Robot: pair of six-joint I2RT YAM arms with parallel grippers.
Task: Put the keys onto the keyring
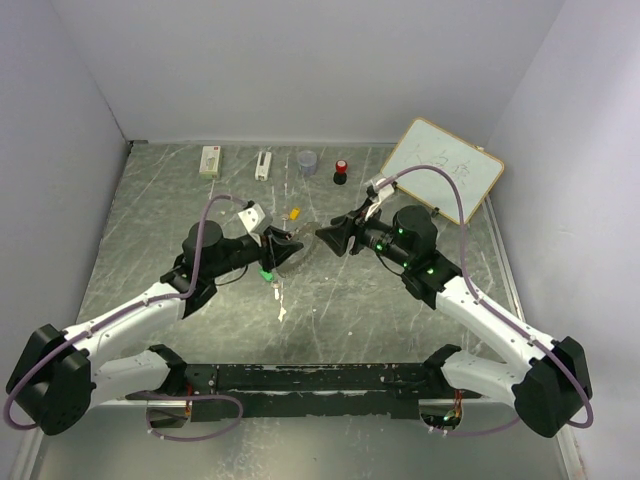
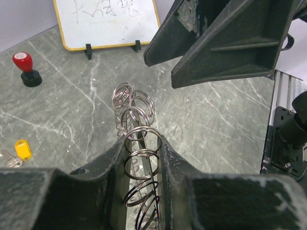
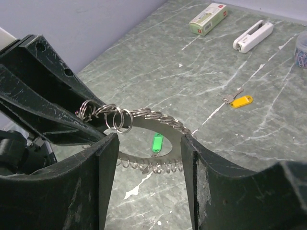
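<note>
Left gripper (image 2: 142,143) fingers clamped on the keyring (image 2: 137,122) rim. Right gripper (image 3: 148,143) facing it, jaws apart, ring's opposite edge just beyond the tips. Green key (image 3: 157,142) visible through the ring's hole. Yellow key (image 3: 241,101) lies on the table (image 3: 192,72), well apart.

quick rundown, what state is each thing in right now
keyring: gripped at its rim by the left gripper
left gripper: shut on the keyring
right gripper: open, close to the keyring's rim, holding nothing
yellow key: lying flat, apart from the keyring
green key: seen through the keyring's opening; threaded or not, cannot tell
stapler: closed, lying flat
whiteboard: standing upright on its feet
</note>
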